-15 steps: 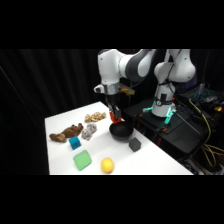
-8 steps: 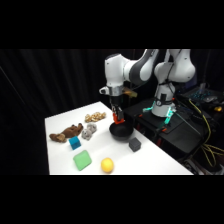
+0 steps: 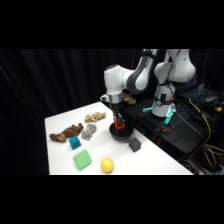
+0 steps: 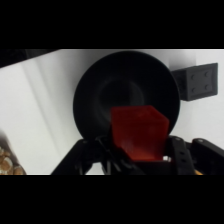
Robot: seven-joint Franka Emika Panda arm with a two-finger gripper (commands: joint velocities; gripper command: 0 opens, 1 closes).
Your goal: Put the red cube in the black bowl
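Observation:
In the wrist view the red cube is held between my fingers, right over the near rim of the black bowl, which fills the middle of the picture. In the side view my gripper hangs just above the black bowl near the table's far side, and the red cube shows as a small red spot at its tips. The gripper is shut on the cube. The bowl's inside looks bare.
A dark grey cube lies right beside the bowl. Left of the bowl are a blue cube, a green block, a yellow ball, a brown plush toy and two pale lumpy objects.
The arm has carried the red cube a little to the right and lower, ending over the black bowl. The things on the table have stayed put.

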